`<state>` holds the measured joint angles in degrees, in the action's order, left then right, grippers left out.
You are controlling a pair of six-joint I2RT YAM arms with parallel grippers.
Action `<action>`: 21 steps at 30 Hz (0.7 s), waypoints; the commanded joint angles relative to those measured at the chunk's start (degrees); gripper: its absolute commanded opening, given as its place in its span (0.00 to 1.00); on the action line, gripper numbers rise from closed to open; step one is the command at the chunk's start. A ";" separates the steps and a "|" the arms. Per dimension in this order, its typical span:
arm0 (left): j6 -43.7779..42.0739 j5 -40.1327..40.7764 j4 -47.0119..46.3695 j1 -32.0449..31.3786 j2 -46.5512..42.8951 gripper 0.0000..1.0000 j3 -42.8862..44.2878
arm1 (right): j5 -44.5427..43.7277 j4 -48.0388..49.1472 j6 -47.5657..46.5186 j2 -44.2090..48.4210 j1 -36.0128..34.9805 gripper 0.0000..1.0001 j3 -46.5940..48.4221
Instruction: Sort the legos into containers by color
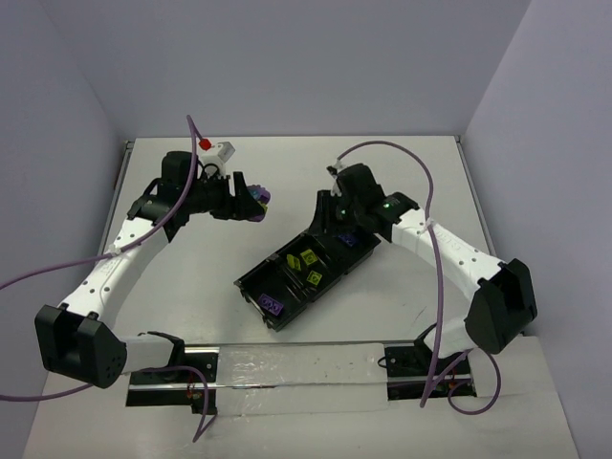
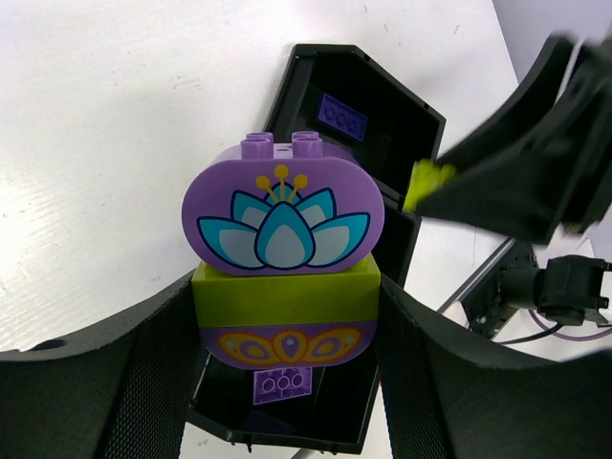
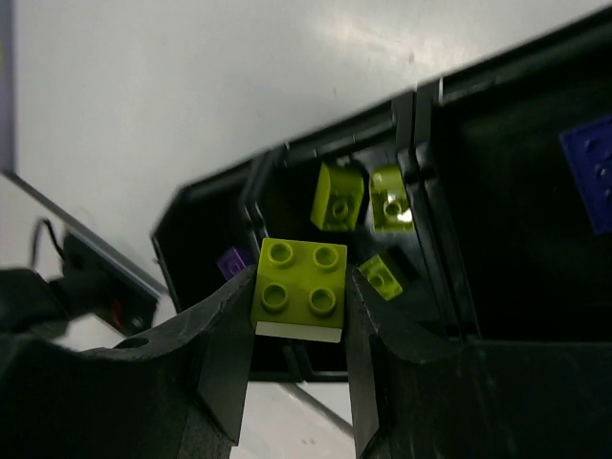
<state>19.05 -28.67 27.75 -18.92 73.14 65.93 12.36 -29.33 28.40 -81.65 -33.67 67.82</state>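
TOP: left pincer [image 1: 251, 203] holds stacked block [image 1: 256, 197] over the surface's far-left part, apart from tray [image 1: 247, 279]; right pincer [image 1: 341, 222] over tray's far end | LEFT WRIST: block pinched low, top free, probably for separating | RIGHT WRIST: pinching yellow-green brick [image 3: 299, 289] above compartment [image 3: 421, 277] holding three alike, likely for dropping

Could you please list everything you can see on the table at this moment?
tray: one, black, three compartments, diagonal mid-table
loose yellow-green bricks: three, middle compartment
purple brick: one, near-end compartment
dark purple-blue brick: one, far-end compartment
held yellow-green brick: one, gripped above the tray
stacked block: one, purple and yellow-green, gripped, left of the tray
white box: one, red top, mounted on the left arm
left gripper: one, black, shut on the stacked block
right gripper: one, black, shut on the held yellow-green brick
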 commanded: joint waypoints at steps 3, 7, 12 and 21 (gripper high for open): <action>1.80 -1.18 -4.05 0.14 0.27 0.00 1.92 | -2.72 -0.32 -5.34 1.93 -4.09 0.06 -6.58; 2.13 -1.85 -4.29 0.20 0.68 0.00 2.10 | -3.71 -0.57 -5.90 0.56 -5.44 0.12 -6.90; 2.03 -2.27 -4.10 0.20 0.59 0.00 2.36 | -4.72 -0.73 -5.99 -0.44 -5.53 0.55 -5.91; 1.00 -3.76 -3.76 0.20 0.42 0.00 2.36 | -7.52 -3.54 -6.60 -0.09 -5.44 0.64 -0.41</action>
<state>20.56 -30.00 26.46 -18.94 73.97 65.95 7.25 -32.35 22.83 -82.02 -38.98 63.00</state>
